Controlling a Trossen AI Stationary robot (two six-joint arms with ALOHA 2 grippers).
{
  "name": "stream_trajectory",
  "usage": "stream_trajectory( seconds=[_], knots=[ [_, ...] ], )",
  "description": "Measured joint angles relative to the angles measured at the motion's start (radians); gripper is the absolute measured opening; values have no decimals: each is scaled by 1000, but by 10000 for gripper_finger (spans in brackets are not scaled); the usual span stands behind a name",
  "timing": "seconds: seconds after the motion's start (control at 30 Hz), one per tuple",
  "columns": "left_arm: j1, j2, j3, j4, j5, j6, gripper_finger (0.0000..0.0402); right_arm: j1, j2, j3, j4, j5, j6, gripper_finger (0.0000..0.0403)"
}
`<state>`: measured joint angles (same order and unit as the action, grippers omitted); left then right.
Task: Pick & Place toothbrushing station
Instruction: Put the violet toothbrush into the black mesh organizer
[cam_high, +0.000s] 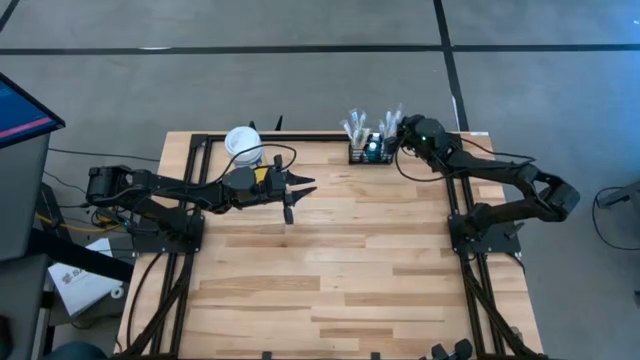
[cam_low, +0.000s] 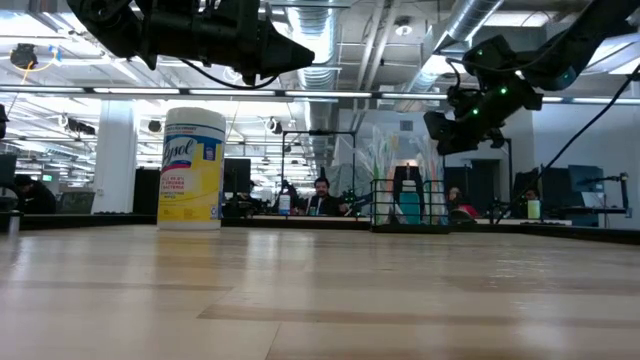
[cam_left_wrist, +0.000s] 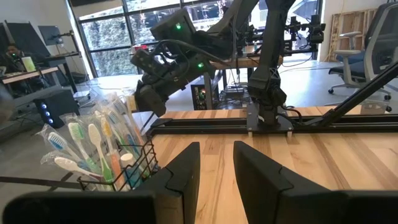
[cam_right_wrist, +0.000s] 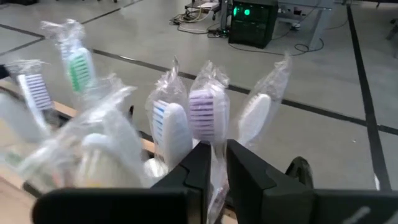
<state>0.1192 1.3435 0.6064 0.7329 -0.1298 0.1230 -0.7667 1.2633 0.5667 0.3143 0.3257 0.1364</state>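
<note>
Black wire-mesh toothbrushing station (cam_high: 368, 150); white, yellow-labelled tub (cam_low: 192, 168).

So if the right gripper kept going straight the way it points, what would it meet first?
Probably the wrapped toothbrushes standing in the caddy: the right gripper points right at them, its fingers slightly apart, though the gap left is hard to judge.

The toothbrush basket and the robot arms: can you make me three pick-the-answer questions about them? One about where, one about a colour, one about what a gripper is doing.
1. Where is the toothbrushing station?
A. at the table's far edge
B. in the middle
C. on the floor

2. What colour is the label on the white tub?
A. red
B. yellow
C. purple

3. How are the left gripper fingers?
A. shut on the tub
B. shut on a brush
C. open, holding nothing

Answers: 1 A, the high view shows it at the far edge, by the right gripper. 2 B, the low view shows yellow. 3 C, a gap shows between its fingers.
</note>
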Motion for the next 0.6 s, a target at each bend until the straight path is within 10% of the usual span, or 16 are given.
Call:
stream_trajectory(
  seconds=[0.6],
  knots=[
    [0, 0, 0, 0, 0, 0, 92, 2, 0, 0, 13, 8, -9, 110]
  ],
)
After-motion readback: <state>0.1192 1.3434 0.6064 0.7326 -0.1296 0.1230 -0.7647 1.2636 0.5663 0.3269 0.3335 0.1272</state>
